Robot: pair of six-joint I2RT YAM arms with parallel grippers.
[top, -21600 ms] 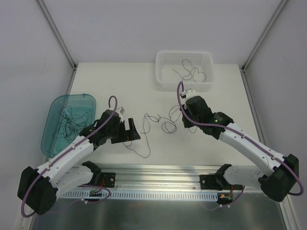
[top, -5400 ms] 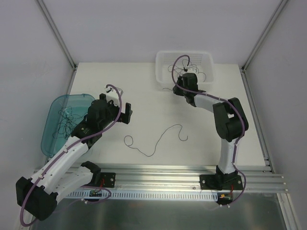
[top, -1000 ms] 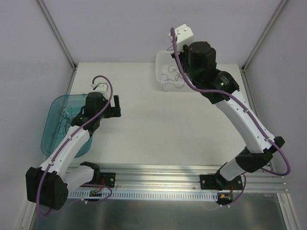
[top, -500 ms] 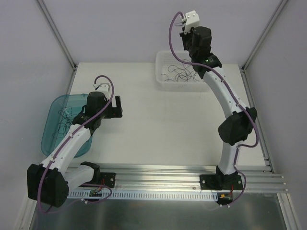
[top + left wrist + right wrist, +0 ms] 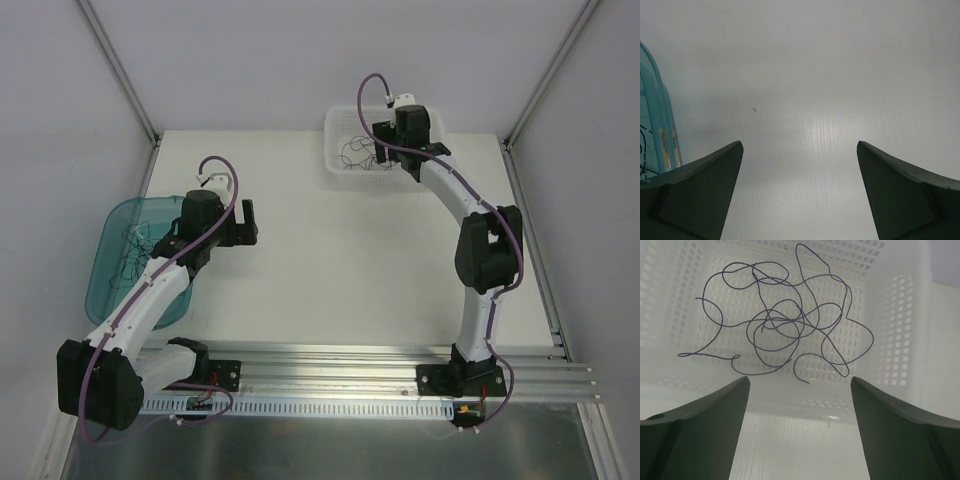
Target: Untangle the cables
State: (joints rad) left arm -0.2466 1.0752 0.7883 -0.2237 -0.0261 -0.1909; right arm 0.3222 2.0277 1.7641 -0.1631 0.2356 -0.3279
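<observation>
The cables (image 5: 785, 325) lie as one loose, looping purple tangle on the floor of the white basket (image 5: 338, 120), which sits at the far edge of the tabletop (image 5: 330, 270). The right hand (image 5: 799, 382) hangs just above the basket's near wall, fingers spread wide with nothing between them. More dark strands (image 5: 140, 255) rest in the teal bin (image 5: 150, 207) at the left edge of the tabletop (how far the bin overhangs that edge I cannot tell). The left hand (image 5: 799, 145) hovers over bare white surface just beside the bin's rim, its fingers also spread and holding nothing. Between the two hands the whole middle of the tabletop lies open, down to the metal rail (image 5: 350, 360) at the near edge.
</observation>
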